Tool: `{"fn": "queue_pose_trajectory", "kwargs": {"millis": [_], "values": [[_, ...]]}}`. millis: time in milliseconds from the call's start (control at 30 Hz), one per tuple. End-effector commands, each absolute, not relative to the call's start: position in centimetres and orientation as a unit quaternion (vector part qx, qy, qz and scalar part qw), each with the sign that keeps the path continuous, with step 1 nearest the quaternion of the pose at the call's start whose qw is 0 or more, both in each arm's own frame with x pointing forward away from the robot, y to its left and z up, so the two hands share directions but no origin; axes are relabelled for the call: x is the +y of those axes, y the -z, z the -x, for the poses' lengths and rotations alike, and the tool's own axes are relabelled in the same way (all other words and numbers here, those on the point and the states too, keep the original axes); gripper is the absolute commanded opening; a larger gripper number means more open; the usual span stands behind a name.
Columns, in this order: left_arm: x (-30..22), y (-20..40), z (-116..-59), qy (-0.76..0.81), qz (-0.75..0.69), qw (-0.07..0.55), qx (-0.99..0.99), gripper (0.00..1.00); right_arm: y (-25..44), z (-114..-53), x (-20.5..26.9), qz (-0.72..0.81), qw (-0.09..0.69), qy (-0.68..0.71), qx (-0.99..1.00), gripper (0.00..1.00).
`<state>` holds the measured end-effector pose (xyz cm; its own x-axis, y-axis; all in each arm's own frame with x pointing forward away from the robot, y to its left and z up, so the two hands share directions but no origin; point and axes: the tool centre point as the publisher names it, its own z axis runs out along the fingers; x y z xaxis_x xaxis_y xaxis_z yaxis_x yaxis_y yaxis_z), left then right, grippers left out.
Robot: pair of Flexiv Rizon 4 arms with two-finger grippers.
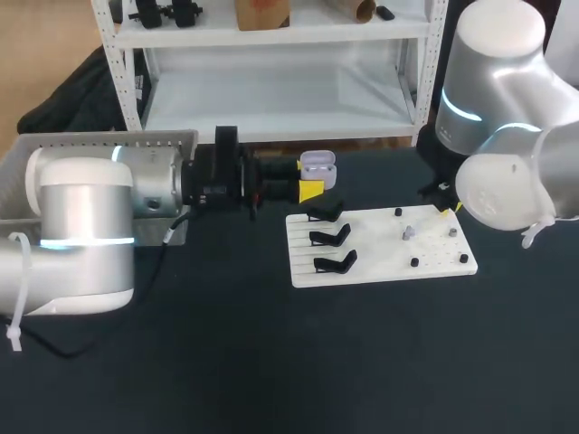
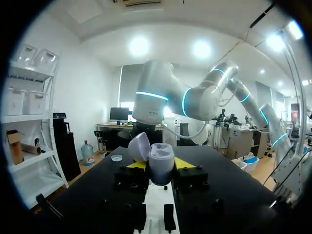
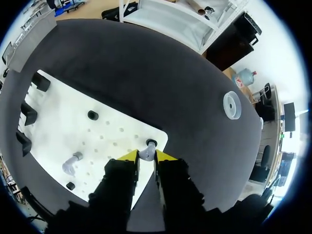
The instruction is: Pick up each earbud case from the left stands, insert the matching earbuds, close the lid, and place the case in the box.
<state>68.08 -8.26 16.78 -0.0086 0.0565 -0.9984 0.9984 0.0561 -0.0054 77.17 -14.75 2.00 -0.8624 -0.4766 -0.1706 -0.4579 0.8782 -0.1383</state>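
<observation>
Right gripper (image 1: 448,208) mostly hidden behind right arm (image 1: 498,185), box (image 1: 99,140) half covered by left arm (image 1: 86,217)

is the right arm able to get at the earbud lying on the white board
Probably not yet: the right gripper is shut on the corner earbud. The loose earbud lies uncovered on the board nearby.

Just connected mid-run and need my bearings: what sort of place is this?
Likely a robot test bench for an assembly drill: a dark table, a white board with black stands and earbud pegs, and a grey box. The left gripper holds an open case, the right gripper an earbud.
</observation>
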Motion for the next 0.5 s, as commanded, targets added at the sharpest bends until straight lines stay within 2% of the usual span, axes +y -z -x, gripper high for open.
{"fn": "queue_pose_trajectory", "kwargs": {"millis": [33, 500], "values": [[-8.3, -16.7, -68.1, 0.473, -0.497, 0.499, 0.529, 0.00, -1.7, -77.5, -14.4, 0.240, 0.096, 0.047, 0.965, 0.00], [-8.3, -16.7, -68.1, 0.473, -0.497, 0.499, 0.529, 0.00, -6.3, -75.9, -14.3, 0.206, 0.115, 0.041, 0.971, 0.00]]}}
